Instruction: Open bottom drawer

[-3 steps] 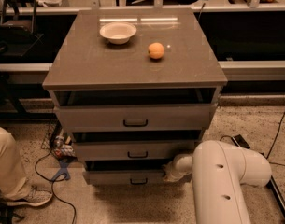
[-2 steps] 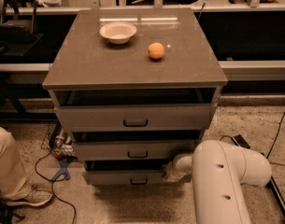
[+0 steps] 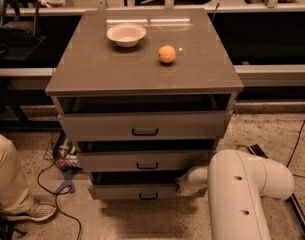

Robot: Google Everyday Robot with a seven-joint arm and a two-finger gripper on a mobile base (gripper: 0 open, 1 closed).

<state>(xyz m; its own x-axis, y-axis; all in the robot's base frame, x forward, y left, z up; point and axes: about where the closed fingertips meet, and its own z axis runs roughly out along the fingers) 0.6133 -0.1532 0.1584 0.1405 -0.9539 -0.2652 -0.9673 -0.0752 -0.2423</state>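
The bottom drawer (image 3: 122,190) is the lowest of three grey fronts under the cabinet top, with a small black loop handle (image 3: 148,196). It stands pulled out a little, a dark gap showing above its front. My white arm (image 3: 242,189) reaches in from the lower right, and the gripper (image 3: 182,183) sits at the drawer's right end, by the top edge of its front. The arm's wrist hides the fingers.
A white bowl (image 3: 126,34) and an orange (image 3: 166,54) rest on the cabinet top (image 3: 92,64). The top drawer (image 3: 144,125) and middle drawer (image 3: 142,161) also stand slightly out. A person's leg and shoe (image 3: 22,209) and cables lie on the floor at left.
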